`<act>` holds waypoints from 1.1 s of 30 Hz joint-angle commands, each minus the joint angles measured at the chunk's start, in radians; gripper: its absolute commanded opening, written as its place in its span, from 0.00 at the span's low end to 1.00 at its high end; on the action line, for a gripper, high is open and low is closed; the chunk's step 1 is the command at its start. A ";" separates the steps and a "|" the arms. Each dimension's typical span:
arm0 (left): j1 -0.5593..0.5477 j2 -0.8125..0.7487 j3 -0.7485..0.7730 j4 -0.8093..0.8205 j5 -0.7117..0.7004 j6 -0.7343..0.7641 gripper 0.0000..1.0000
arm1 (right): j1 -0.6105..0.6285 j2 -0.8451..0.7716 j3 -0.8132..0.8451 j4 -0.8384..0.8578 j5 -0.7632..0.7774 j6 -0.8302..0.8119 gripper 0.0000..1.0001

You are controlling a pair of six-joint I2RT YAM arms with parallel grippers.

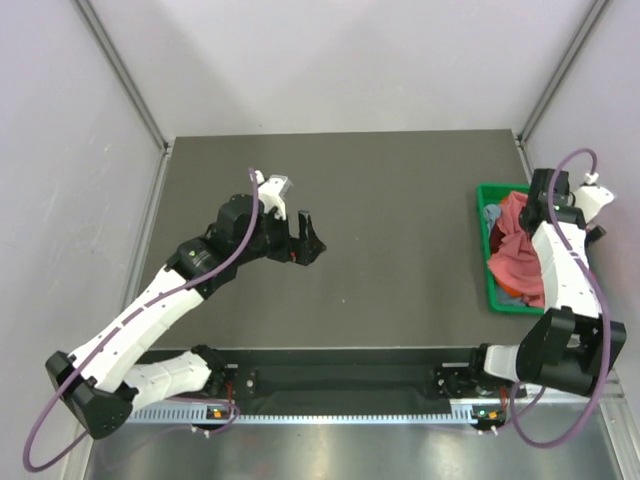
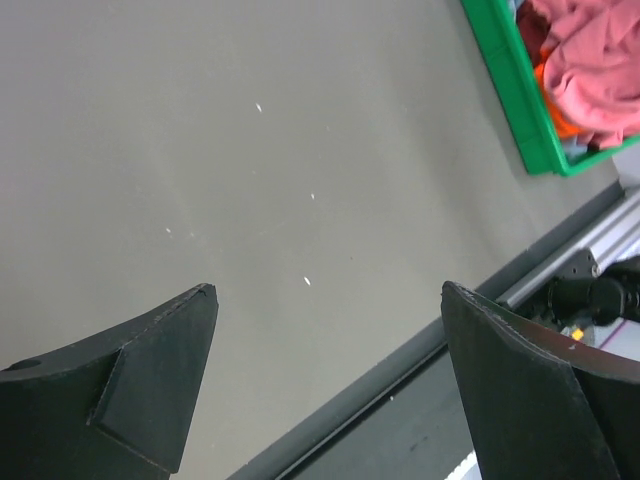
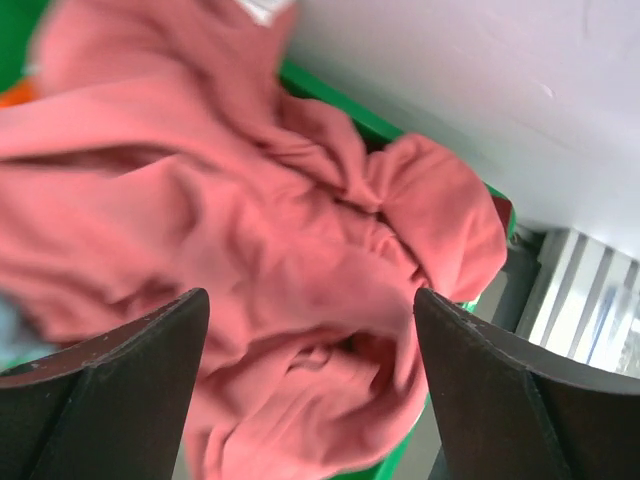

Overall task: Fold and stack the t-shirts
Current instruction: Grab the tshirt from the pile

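Note:
A crumpled salmon-pink t-shirt (image 1: 515, 255) lies on top of the pile in the green bin (image 1: 487, 270) at the table's right edge. Under it show a bit of an orange t-shirt (image 2: 555, 100) and a bluish one (image 1: 492, 215). My right gripper (image 1: 540, 205) hangs over the bin. In the right wrist view it (image 3: 311, 293) is open, its fingers standing either side of a bunched fold of the pink t-shirt (image 3: 280, 230). My left gripper (image 1: 305, 240) hovers open over the bare dark tabletop left of centre, with nothing between its fingers (image 2: 160, 370).
The grey table mat (image 1: 400, 200) is bounded by pale walls at the back and both sides. A metal rail (image 1: 340, 410) runs along the near edge between the arm bases. The bin's wall (image 3: 330, 95) stands close to the right-hand wall.

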 commanded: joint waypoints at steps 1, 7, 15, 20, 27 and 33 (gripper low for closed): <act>-0.001 0.042 0.043 -0.001 0.056 0.002 0.97 | -0.074 0.032 -0.021 0.059 -0.016 0.054 0.83; 0.000 0.085 0.050 0.022 0.085 -0.060 0.96 | -0.092 0.053 -0.092 0.155 0.023 0.022 0.67; 0.000 0.076 0.004 0.074 0.096 -0.092 0.92 | -0.066 -0.055 -0.034 0.247 -0.080 -0.165 0.14; 0.017 0.041 -0.119 0.151 -0.055 -0.087 0.91 | 0.134 -0.100 0.223 0.214 -0.282 -0.263 0.00; 0.103 0.023 -0.088 0.099 -0.100 -0.173 0.89 | 0.454 -0.085 0.569 0.327 -0.825 -0.283 0.00; 0.391 -0.066 -0.085 0.069 -0.001 -0.256 0.91 | 0.584 -0.089 0.485 0.520 -1.025 -0.116 0.00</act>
